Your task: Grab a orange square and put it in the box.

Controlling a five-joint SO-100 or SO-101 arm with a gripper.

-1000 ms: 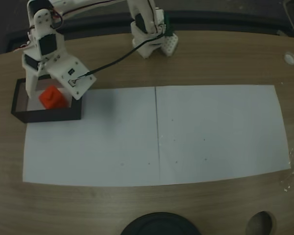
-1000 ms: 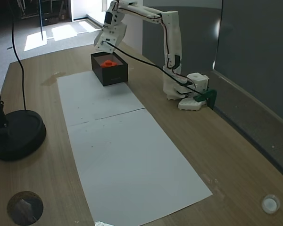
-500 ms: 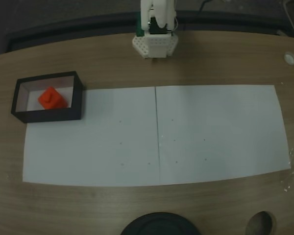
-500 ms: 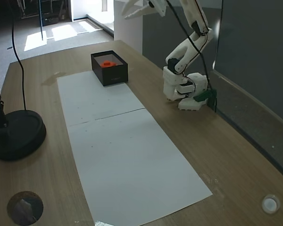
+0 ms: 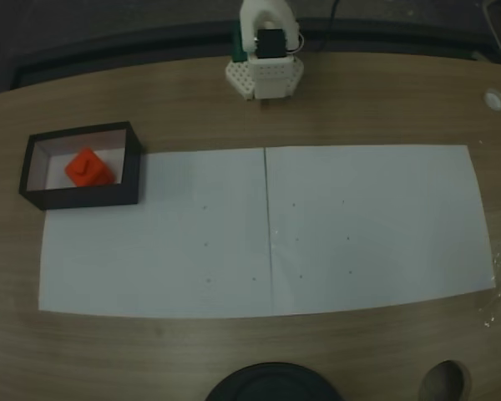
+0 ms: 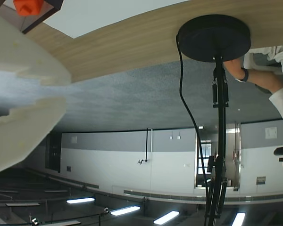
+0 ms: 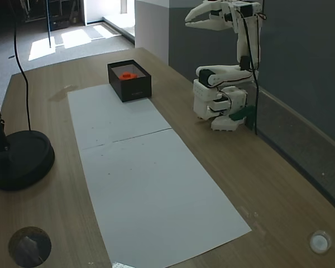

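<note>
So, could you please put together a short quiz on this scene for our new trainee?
1. True or false: the orange square lies inside the box.
2. Multiple choice: in the angled fixed view, the hand is (A) down in the box, (B) raised high above the arm's base, (C) resting on the paper.
3. Fill in: the sheet of paper lies on a ____ table.

Key: 1 true. 2 B; the hand is open and holds nothing. 3 wooden.
</note>
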